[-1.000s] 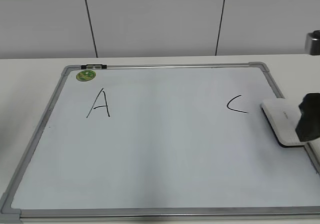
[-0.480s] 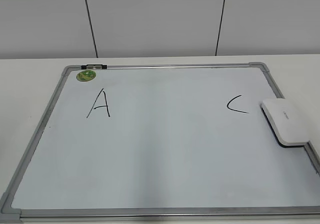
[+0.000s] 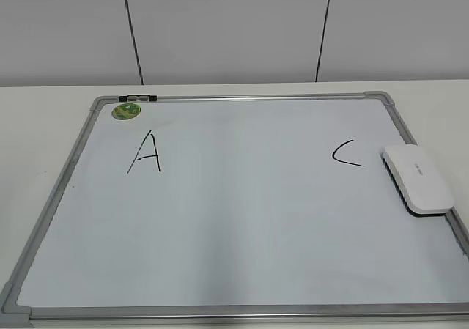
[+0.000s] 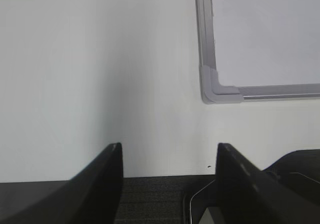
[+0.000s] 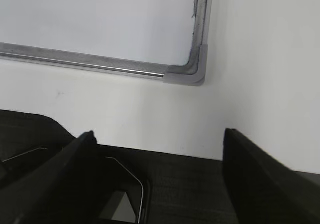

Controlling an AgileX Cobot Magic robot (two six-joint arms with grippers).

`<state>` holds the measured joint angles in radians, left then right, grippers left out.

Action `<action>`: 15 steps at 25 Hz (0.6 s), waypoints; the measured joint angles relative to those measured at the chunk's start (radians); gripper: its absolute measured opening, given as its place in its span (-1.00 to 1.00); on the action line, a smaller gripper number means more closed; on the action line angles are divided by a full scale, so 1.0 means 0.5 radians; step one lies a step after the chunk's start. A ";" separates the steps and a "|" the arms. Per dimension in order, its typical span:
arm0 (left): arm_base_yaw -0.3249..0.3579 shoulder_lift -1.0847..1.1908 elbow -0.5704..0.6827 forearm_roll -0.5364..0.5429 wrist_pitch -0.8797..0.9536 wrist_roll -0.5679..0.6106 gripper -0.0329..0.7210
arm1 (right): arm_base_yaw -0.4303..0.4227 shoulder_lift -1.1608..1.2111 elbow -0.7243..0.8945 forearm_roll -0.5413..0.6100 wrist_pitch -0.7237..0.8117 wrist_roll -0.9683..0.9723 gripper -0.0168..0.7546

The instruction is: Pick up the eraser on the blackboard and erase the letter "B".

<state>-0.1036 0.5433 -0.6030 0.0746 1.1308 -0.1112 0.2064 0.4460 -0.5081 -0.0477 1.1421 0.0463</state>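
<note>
The blackboard [image 3: 242, 219], a white dry-erase board with a grey frame, lies flat on the white table. The white eraser [image 3: 417, 178] rests on its right edge, just right of the black "C" [image 3: 346, 154]. A black "A" [image 3: 146, 153] is at the left. No letter "B" shows between them. Neither gripper appears in the exterior view. My left gripper [image 4: 169, 156] is open and empty over the table near the board's front left corner [image 4: 215, 87]. My right gripper [image 5: 159, 139] is open and empty near the front right corner [image 5: 192, 72].
A round green sticker [image 3: 125, 111] and a small black-and-white clip [image 3: 137, 97] sit at the board's back left corner. White table [image 3: 44, 124] surrounds the board. A grey panelled wall stands behind. Dark robot base parts [image 5: 60, 184] fill the bottom of both wrist views.
One second ago my right gripper stood at the eraser on the right edge of the view. It has since withdrawn out of the exterior view. The eraser stays where it was.
</note>
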 joint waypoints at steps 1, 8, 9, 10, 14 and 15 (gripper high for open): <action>0.000 0.000 0.000 0.004 0.000 0.000 0.25 | 0.000 -0.022 0.003 0.000 0.000 -0.005 0.53; 0.000 0.000 0.000 0.025 0.000 0.000 0.25 | 0.000 -0.139 0.020 0.000 0.000 -0.065 0.53; 0.000 0.000 0.000 0.029 0.000 0.000 0.25 | 0.000 -0.139 0.020 0.000 0.000 -0.066 0.53; 0.000 0.000 0.000 0.033 0.000 0.000 0.25 | 0.000 -0.140 0.020 0.000 -0.003 -0.069 0.53; 0.000 -0.035 0.096 0.054 -0.021 0.000 0.25 | 0.000 -0.140 0.020 0.000 -0.003 -0.069 0.53; 0.000 -0.053 0.121 0.054 -0.032 0.000 0.25 | 0.000 -0.140 0.020 0.000 -0.003 -0.069 0.53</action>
<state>-0.1036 0.5167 -0.5424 0.1018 1.1146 -0.1112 0.2064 0.3759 -0.4982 -0.0477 1.1404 0.0119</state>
